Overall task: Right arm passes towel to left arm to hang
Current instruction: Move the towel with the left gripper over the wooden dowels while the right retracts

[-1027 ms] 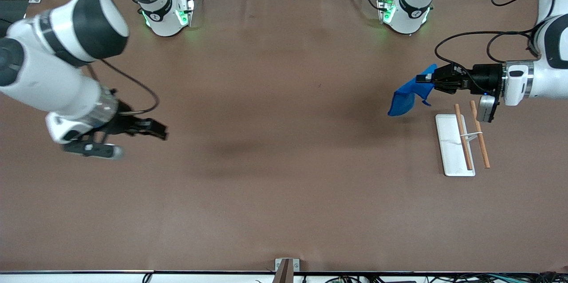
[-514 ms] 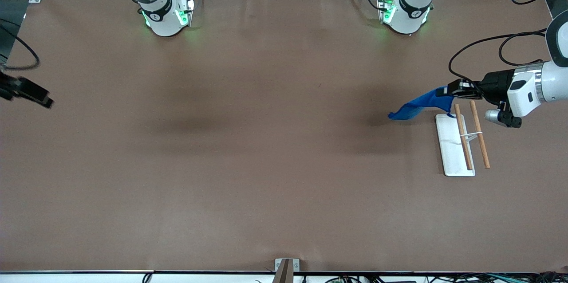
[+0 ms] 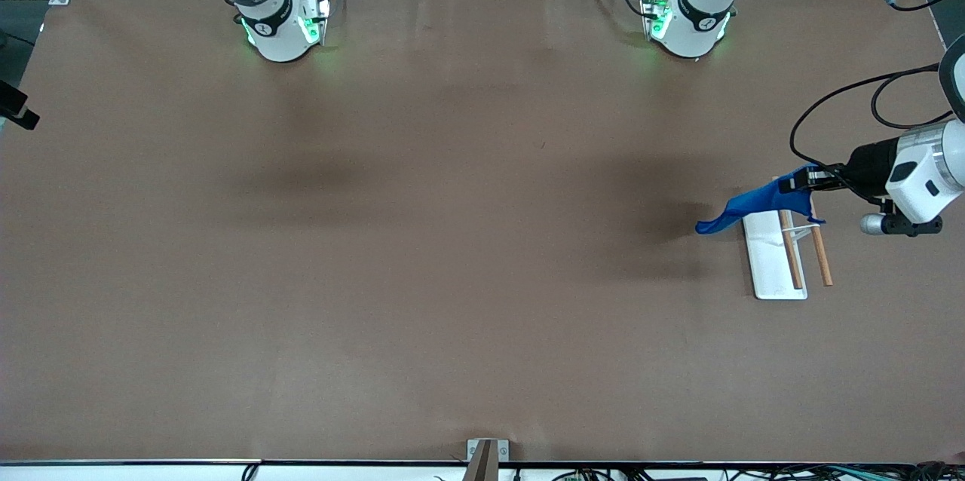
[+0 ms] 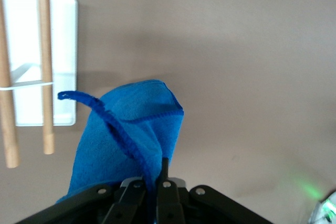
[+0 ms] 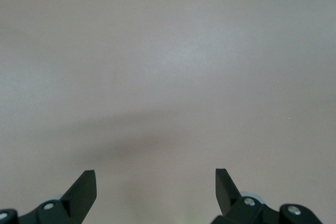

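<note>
Clearly the small bright blue microfibre towel point(image 3: 758, 203) is soft, light, floppy; left gripper point(image 3: 805, 181) pinches its hem over the white wood-bar rack point(image 3: 770, 255) nr table's left-arm edge. Right gripper point(image 5: 156, 184) wide, empty, waiting.

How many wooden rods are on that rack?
2. Both rods lie side by side across the white rack at the left arm's end: one over its base, one just off its edge. The towel only hides their upper ends in the front view.
</note>
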`<state>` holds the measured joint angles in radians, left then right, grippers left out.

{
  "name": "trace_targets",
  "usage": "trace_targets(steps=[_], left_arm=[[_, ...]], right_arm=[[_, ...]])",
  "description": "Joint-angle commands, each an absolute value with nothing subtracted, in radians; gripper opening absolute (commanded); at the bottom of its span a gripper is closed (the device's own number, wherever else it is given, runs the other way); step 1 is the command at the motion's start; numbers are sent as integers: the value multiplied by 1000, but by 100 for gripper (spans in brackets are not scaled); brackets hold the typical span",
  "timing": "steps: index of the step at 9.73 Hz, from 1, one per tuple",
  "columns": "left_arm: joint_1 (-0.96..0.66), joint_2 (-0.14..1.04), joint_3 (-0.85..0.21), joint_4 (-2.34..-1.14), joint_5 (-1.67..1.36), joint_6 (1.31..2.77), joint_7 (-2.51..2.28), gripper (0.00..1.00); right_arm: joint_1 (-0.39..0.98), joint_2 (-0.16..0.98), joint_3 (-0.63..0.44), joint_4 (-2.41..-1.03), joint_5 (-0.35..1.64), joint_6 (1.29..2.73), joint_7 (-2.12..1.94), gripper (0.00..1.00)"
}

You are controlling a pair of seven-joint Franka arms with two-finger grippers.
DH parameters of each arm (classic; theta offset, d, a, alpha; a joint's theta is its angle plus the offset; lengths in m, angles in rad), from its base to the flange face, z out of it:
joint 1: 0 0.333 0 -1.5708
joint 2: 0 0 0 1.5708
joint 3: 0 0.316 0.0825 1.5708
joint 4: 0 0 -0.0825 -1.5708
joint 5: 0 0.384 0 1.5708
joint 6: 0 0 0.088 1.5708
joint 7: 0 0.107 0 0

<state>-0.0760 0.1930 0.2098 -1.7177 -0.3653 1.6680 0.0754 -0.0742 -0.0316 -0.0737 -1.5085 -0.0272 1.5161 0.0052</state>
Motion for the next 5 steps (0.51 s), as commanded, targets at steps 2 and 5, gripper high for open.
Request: trace_targets(steps=[2, 5], left_arm=[[-71, 183, 216, -1768, -267, 1750, -99, 0], [-57, 182, 308, -1811, -276, 1858, -238, 0]], right_arm=[[-72, -40, -72, -1534, -23, 1554, -3, 100], [-71, -40, -72, -1531, -21, 1554, -2, 100]])
